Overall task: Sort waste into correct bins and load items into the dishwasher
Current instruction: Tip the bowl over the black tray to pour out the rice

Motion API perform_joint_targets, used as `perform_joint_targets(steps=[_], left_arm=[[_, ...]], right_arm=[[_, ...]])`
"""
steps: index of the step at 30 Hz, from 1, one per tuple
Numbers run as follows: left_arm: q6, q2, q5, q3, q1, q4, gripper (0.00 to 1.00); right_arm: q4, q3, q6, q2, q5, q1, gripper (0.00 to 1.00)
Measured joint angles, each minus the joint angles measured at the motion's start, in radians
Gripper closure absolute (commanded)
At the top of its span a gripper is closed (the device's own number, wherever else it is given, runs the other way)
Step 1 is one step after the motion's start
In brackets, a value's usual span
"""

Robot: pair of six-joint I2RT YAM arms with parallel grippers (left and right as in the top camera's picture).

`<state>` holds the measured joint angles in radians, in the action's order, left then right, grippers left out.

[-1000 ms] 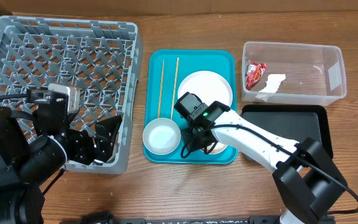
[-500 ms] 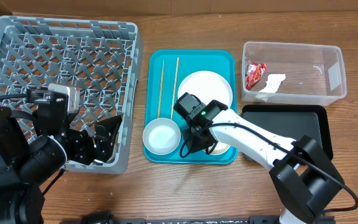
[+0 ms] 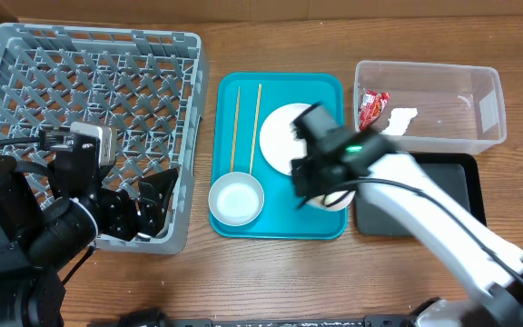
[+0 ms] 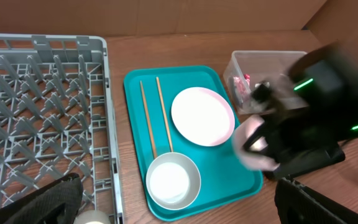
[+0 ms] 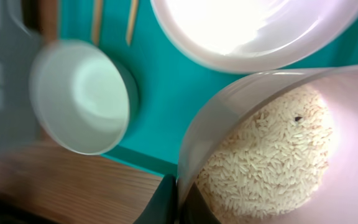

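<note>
The grey dish rack lies well off to the left of my right claw. My left claw stands spread wide and empty at the rack's near edge, so I see no trouble on that side. The teal tray is right beneath the right claw, the black tray is just to its right, and the clear tub lies beyond that, farther from me. The danger, as I judge it, is in the carry. I am pinched shut on a single spot of the rim of a pale bowl. A quick swing, or the thin wall slipping, could tip it and scatter grains over the teal tray, the white plate just ahead of the claw, or the counter. The empty white bowl sits apart to the claw's left. The rice is a loose, dry-looking heap of pale grains with one dark speck, banked against the bowl's side nearest the claw.
</note>
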<state>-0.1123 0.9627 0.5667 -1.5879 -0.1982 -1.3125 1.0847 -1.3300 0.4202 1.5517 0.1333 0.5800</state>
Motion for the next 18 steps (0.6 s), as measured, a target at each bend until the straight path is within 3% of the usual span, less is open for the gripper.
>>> perform_joint_targets(steps=[8, 13, 18], left_arm=[[0.000, 0.000, 0.000, 0.000, 0.000, 0.000, 0.00], [0.000, 0.000, 0.000, 0.000, 0.000, 0.000, 0.00], [0.000, 0.000, 0.000, 0.000, 0.000, 0.000, 0.00]], right_arm=[[0.101, -0.013, -0.117, -0.251, 0.282, -0.361, 0.96], [0.192, 0.012, -0.283, -0.267, 0.472, -0.600, 0.96], [0.190, 0.139, -0.434, -0.240, 0.622, -0.750, 0.96]])
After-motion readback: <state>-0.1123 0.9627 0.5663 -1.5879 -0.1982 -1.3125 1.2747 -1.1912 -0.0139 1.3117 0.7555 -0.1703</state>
